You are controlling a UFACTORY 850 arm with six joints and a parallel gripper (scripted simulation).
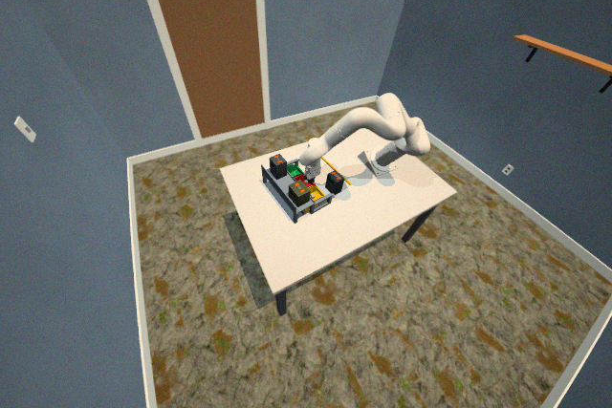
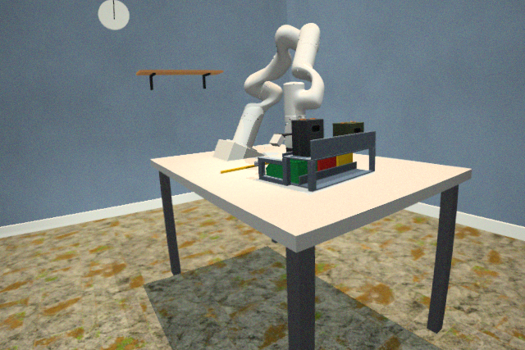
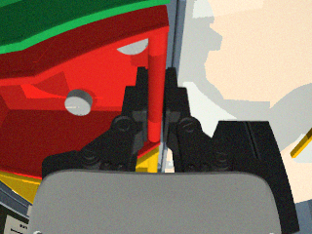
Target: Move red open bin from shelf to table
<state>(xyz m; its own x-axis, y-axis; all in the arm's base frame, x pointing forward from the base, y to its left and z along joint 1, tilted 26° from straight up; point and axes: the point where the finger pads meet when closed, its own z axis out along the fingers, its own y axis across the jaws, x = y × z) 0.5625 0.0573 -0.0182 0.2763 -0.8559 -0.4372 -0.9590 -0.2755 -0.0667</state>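
The red open bin sits on the grey shelf [image 1: 295, 189] between a green bin [image 3: 85, 0] and a yellow bin [image 1: 316, 193]. In the wrist view my gripper [image 3: 155, 83] is shut on the red bin's front wall, one finger inside the bin and one outside. A round grey part [image 3: 80, 101] lies in the red bin. In the exterior view the red bin [image 2: 326, 163] shows through the shelf's back, next to the yellow bin [image 2: 344, 159] and the green bin [image 2: 281, 170]. My gripper itself is hidden there behind a black box.
Two dark boxes [image 1: 278, 165] [image 1: 299, 193] stand on top of the shelf. Another black box [image 1: 334, 182] stands on the table by the shelf's front. A yellow stick lies on the table near the arm's base [image 1: 378, 164].
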